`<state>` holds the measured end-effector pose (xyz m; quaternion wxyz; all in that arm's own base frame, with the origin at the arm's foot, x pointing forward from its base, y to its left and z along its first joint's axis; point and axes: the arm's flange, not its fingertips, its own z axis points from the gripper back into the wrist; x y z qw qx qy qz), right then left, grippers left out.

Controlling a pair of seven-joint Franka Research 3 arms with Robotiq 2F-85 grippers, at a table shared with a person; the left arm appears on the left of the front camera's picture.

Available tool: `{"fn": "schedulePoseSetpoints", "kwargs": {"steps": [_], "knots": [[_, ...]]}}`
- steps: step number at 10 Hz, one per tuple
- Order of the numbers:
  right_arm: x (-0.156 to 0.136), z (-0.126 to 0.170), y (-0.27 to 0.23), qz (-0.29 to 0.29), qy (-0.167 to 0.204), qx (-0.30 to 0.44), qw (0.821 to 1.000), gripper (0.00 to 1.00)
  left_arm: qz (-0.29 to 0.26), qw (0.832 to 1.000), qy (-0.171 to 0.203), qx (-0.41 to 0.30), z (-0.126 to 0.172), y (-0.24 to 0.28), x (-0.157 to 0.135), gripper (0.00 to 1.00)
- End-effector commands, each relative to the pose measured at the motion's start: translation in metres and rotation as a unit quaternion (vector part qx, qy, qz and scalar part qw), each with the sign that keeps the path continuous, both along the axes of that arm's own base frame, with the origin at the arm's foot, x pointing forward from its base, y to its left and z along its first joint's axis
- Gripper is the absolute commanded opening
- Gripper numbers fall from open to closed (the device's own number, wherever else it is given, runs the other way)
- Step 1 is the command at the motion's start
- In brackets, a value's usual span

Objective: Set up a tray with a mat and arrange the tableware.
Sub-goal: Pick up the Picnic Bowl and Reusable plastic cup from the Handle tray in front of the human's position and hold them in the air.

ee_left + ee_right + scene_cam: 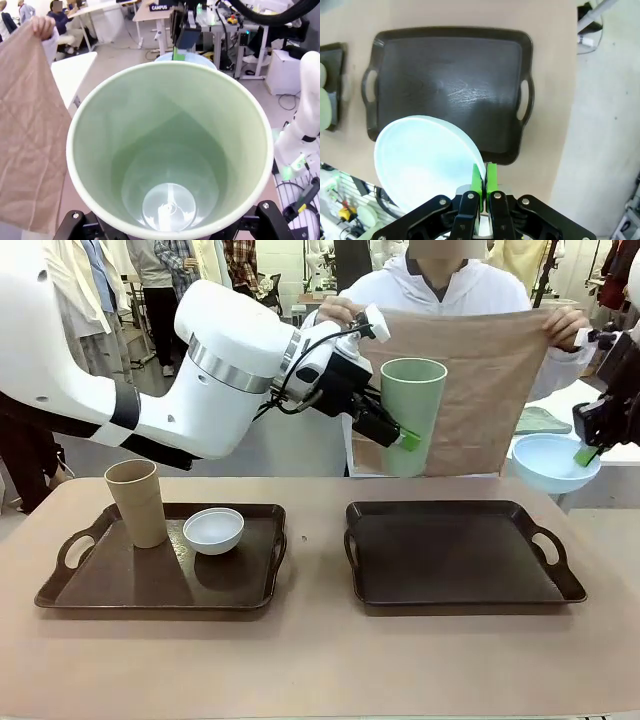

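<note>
- Front view, centre: the pale green cup hides the far finger of the left gripper and the middle of the mat.
- Right edge there: the right gripper is cut off.
- Left wrist view: the cup hides all but a sliver of the light blue bowl.
- Right wrist view: the bowl covers the lower left corner of the dark tray; a 2nd tray is cut at the left edge.
</note>
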<state>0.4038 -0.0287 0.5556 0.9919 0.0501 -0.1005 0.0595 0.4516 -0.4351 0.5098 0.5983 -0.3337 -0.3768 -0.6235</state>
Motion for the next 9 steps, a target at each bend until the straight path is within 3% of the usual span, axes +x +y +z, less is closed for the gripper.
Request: {"fn": "schedulePoseSetpoints", "kwargs": {"steps": [1, 9], "knots": [[0.0019, 0.0021, 0.0054, -0.008, -0.002, -0.005, 1.0, 0.0, 0.003, 1.0, 0.009, 0.019, -0.0033, 0.0087, -0.0052, 0.79], [0.0, 0.0, 0.0, 0.0, 0.0, 0.0, 1.0, 0.0, 0.0, 1.0, 0.0, 0.0, 0.0, 0.0, 0.0, 0.79]]}}
